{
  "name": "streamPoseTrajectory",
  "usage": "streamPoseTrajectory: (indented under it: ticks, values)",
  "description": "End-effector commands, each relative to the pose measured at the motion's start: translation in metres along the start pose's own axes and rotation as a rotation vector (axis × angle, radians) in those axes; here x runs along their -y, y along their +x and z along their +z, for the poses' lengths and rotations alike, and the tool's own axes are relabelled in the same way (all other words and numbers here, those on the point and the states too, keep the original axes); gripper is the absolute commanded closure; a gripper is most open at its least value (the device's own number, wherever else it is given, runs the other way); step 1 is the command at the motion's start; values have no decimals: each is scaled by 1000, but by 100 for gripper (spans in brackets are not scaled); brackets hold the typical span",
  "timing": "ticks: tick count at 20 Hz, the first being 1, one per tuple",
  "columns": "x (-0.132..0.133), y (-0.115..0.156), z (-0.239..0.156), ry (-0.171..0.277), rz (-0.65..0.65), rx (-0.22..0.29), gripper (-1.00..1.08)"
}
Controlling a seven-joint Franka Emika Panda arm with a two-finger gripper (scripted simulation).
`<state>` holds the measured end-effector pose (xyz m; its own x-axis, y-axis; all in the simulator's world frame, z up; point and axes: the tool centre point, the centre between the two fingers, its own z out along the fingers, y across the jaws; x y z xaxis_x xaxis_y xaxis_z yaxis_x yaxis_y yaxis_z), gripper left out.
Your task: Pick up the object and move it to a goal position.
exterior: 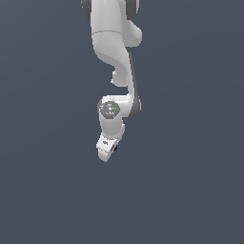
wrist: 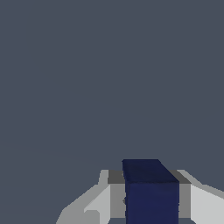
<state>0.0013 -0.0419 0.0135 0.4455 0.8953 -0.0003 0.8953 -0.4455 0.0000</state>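
The cube [wrist: 151,192] is dark navy, plain and unmarked, and it sits between the two pale fingers [wrist: 100,201] of the hand [wrist: 151,199]. In the wrist view a finger stands on each side of the cube, and their inner faces meet its side faces with no gap visible. The hand is judged to be pinching the cube. In the exterior view only a sliver of dark blue shows at the edge of the hand [exterior: 107,148] (the rest of the cube is hidden behind the white casing).

Relation of object to hand: the cube lies directly between the fingertips, centred on the hand's own axis, neither ahead of it nor to one side. A cube has no long axis, so orientation in the grip is of small concern; its faces appear square to the fingers.

Surroundings: the field around the hand is uniform grey-blue in both views. Whether this is the desk surface or plain background cannot be told, and no contact shadow is evident, so the height of the cube above any surface cannot be determined. No goal marker is visible in either view.

Assessment: the pick appears achieved. The transfer to the goal remains, and its direction cannot be judged from these views. Risk: slip if the pinch loosens during travel.
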Motion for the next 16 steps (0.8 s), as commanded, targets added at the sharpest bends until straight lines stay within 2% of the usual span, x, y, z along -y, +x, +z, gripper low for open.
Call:
streamPoseTrajectory:
  ticks: [1, 9, 16]
  values:
    - [0, 0, -2, 0, 0, 0, 108]
    - [7, -5, -26, -1, 0, 1, 108]
    - [21, -14, -72, -1, -1, 2, 108]
